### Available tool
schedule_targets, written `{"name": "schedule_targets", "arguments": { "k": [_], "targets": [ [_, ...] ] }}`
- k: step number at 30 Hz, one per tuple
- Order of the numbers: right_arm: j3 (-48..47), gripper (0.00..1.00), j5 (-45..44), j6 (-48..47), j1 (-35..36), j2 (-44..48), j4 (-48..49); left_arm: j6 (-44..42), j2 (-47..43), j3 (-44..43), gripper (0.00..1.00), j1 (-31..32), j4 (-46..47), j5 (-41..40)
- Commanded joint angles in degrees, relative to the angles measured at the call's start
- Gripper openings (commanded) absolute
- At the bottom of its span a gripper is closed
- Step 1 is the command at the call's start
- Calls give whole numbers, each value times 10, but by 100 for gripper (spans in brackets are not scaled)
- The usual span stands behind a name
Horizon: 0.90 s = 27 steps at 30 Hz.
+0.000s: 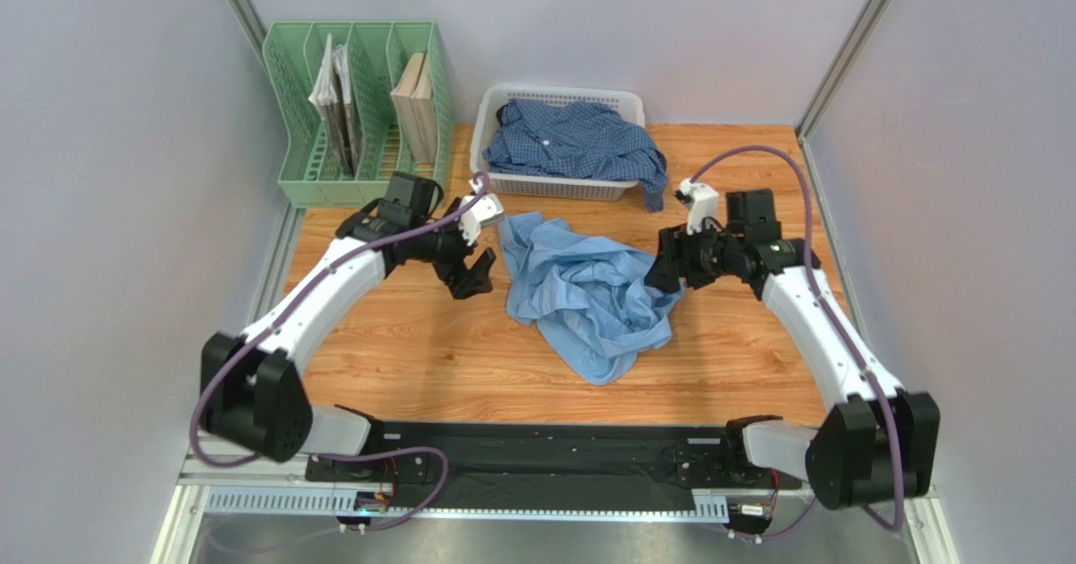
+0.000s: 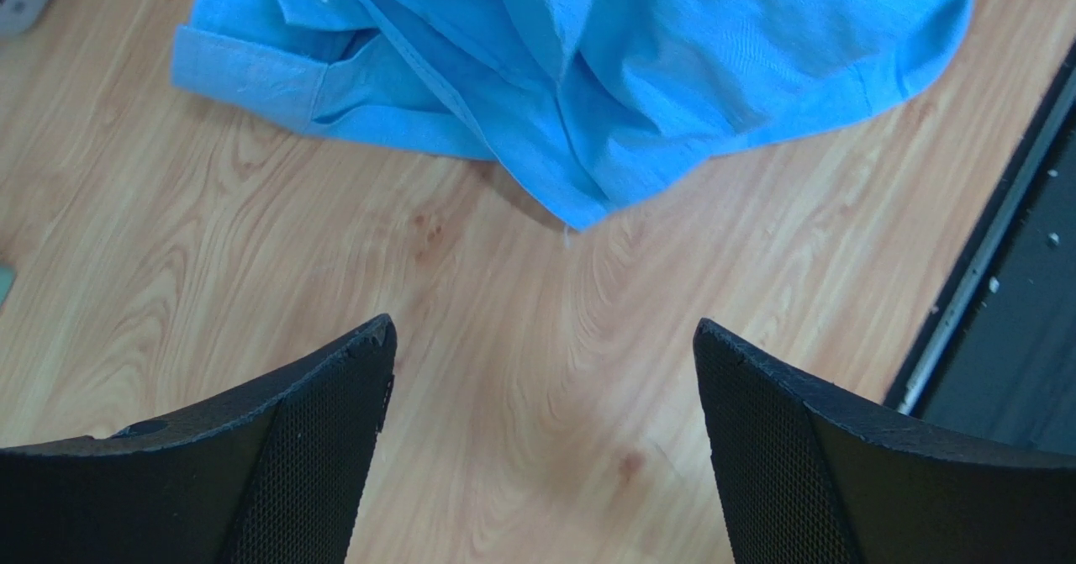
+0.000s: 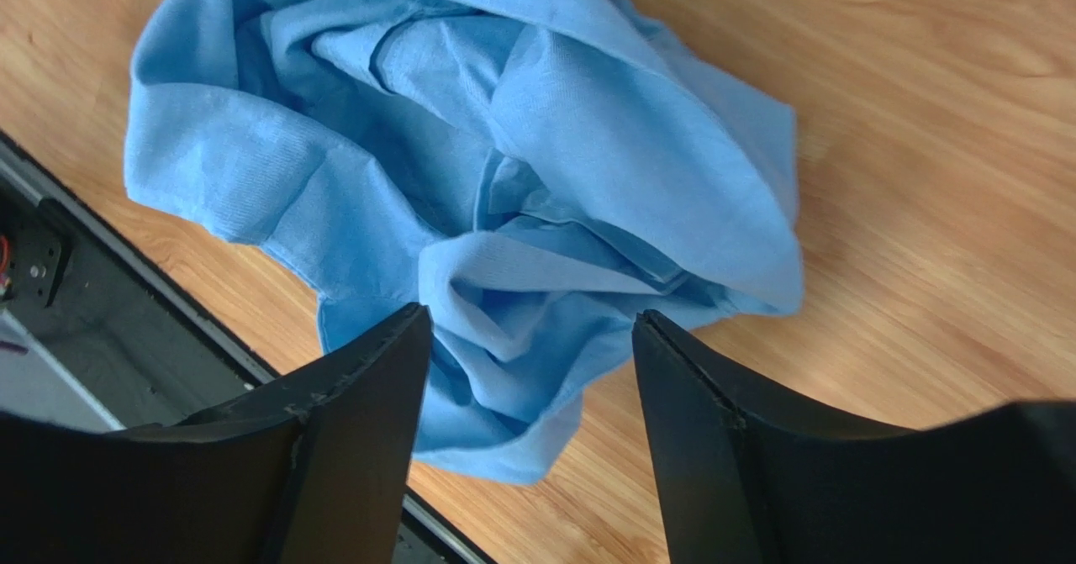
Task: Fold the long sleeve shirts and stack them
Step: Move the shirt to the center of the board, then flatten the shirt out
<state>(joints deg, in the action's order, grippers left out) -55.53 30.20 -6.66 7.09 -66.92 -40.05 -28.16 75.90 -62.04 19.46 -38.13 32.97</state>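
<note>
Black fingers [image 2: 316,463] of the left gripper [image 2: 541,337] are sitting closest in the left wrist view, and they are standing wide apart. Nothing is sitting between them, only the bare wooden table [image 2: 505,463]. They are holding nothing. That gripper is hanging just beside the left edge of the light blue shirt [image 2: 657,60], not touching it.

The right gripper [image 3: 531,325] is hanging over the other side of the same shirt. Its fingers [image 3: 341,463] are standing apart too, but not as wide. A fold of the light blue cloth is showing in the gap between the tips. The fingers are closing, but the cloth is below them, so this gripper is holding nothing either.

The light blue shirt is lying in a crumpled heap in the middle of the table, between the two grippers. It is not folded. One corner of it is pointing toward the near edge, close to the black rail [image 1: 543,451] where the arms are bolted down.

The dark blue checked shirt [image 1: 568,135] is lying bunched up in the white basket [image 1: 556,187] at the back of the table. One part of it is hanging over the right side of the basket. A green rack [image 1: 360,186] is standing to the left of the basket, with some books [image 1: 413,104] standing in it
</note>
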Motion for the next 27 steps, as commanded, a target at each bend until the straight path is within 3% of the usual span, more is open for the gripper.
{"name": "schedule_targets", "arguments": {
  "k": [1,8,14,16,17,20,27],
  "targets": [
    [-31,64,-7,1,62,-50,30,9,86,-69,92,16,105,45],
    [-53,64,-108,15,90,-136,127,42,204,-103,92,58,194,19],
    [-107,65,-145,-10,93,-241,135,21,268,-168,90,60,182,10],
    [-130,48,-130,-24,93,-271,114,0,282,-183,90,60,149,-11],
    [-137,22,-108,-27,93,-276,82,-11,296,-193,90,61,136,-21],
    [-152,0,-49,-15,75,-252,30,-72,298,-181,91,60,111,-44],
    [-169,0,-4,28,-31,-80,-25,-155,310,-174,93,60,98,-71]
  ]
}}
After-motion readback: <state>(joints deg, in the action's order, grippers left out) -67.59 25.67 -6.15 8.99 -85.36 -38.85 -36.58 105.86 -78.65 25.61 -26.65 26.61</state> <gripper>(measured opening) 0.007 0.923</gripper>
